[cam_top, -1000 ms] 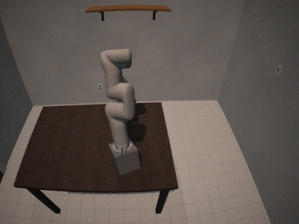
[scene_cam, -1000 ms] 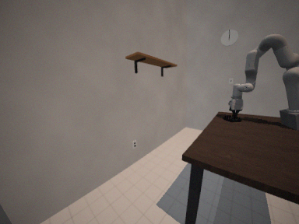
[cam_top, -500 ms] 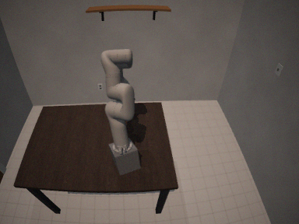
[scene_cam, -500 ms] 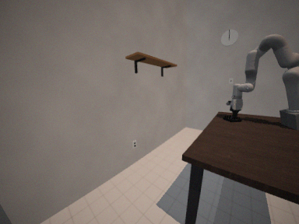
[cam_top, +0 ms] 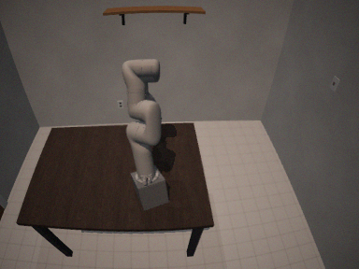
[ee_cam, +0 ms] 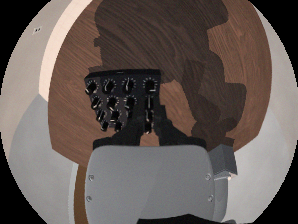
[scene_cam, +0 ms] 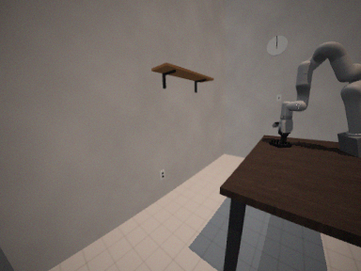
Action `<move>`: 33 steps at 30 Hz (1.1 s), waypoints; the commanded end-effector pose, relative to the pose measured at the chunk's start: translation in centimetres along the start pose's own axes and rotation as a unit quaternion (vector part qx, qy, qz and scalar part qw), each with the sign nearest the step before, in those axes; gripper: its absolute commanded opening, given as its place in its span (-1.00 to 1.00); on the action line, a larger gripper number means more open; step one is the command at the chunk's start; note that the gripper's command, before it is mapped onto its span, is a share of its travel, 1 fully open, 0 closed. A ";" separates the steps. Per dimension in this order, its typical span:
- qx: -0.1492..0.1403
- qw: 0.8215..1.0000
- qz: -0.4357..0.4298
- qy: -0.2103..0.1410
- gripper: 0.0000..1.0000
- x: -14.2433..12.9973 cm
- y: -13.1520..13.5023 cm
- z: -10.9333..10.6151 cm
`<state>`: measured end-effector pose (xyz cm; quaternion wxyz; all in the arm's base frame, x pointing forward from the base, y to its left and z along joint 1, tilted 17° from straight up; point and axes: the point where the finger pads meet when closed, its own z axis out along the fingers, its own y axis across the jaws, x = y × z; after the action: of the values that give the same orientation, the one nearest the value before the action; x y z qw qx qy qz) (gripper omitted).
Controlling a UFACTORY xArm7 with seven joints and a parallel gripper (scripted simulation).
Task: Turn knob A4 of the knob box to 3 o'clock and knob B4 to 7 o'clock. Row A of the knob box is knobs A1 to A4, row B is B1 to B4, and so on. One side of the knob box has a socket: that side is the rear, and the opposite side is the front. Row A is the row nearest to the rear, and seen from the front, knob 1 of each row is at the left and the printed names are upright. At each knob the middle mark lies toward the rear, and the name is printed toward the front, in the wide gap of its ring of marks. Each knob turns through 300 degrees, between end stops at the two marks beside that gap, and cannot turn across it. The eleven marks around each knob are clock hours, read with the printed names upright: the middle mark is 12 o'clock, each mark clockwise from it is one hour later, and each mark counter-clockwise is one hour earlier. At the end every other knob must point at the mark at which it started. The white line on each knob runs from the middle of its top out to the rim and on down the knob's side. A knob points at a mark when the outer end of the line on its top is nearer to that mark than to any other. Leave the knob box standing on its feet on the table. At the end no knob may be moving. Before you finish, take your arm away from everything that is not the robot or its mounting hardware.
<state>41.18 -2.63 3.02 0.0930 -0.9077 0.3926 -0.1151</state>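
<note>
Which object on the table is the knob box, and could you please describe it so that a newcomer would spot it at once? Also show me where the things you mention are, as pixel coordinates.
Find the dark wooden table (cam_top: 84, 187) (scene_cam: 301, 179) (ee_cam: 240, 45), then look beneath the gripper (scene_cam: 283, 140) (ee_cam: 148, 131) at the end of the arm. The knob box (scene_cam: 274, 143) (ee_cam: 120, 75) is the low black thing there, set apart by its rows of round knobs with white lines.

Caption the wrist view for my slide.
The gripper reaches over the black knob box, its rows of white-lined knobs partly hidden.
</note>
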 end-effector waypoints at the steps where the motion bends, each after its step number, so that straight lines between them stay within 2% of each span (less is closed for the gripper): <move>1: 0.001 1.000 -0.004 0.001 -0.84 0.1 -0.1 -0.1; 16: 0.001 1.000 -0.004 0.001 -0.84 0.1 -0.1 -0.1; 17: 0.001 1.000 -0.004 0.001 -0.61 0.1 -0.1 -0.1; 33: 0.001 1.000 -0.004 0.001 -0.61 0.1 -0.1 -0.1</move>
<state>41.15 -2.65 3.01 0.0935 -0.9092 0.3889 -0.1151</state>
